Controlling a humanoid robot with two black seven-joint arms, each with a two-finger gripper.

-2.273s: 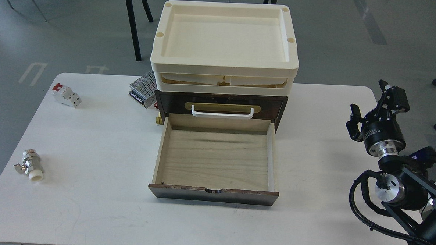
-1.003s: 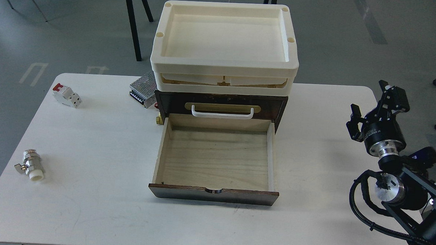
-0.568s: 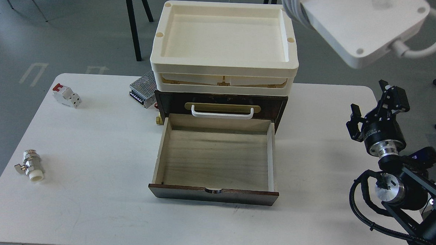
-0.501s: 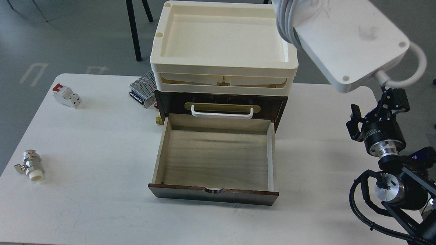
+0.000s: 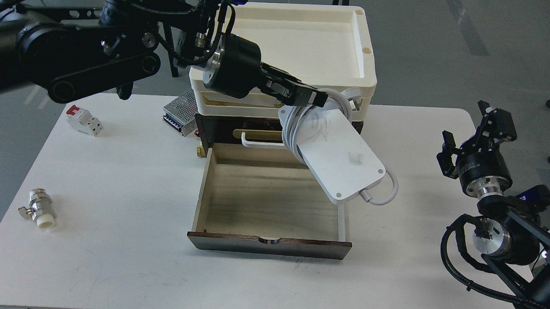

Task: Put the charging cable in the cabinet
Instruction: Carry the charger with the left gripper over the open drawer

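The charging cable (image 5: pixel 340 155), a flat white adapter with white cord coiled around its upper end, hangs tilted in the air over the right side of the open drawer. My left gripper (image 5: pixel 312 100) comes in from the upper left and is shut on the coiled end. The cabinet (image 5: pixel 211 128) is a dark brown box with cream trays (image 5: pixel 308 40) stacked on top. Its pale wood drawer (image 5: pixel 263 200) is pulled out towards me and is empty. My right gripper (image 5: pixel 471 130) is open and empty above the table's right edge.
A white-and-red breaker (image 5: pixel 84 119) lies at the table's back left. A metal valve fitting (image 5: pixel 38 208) lies at the front left. A perforated metal power supply box (image 5: pixel 180 110) stands left of the cabinet. The white table (image 5: pixel 112 259) spans the view.
My left arm has come into view from the upper left. The charging cable has come down from the top right of the view to just over the open drawer. The right arm has not moved.
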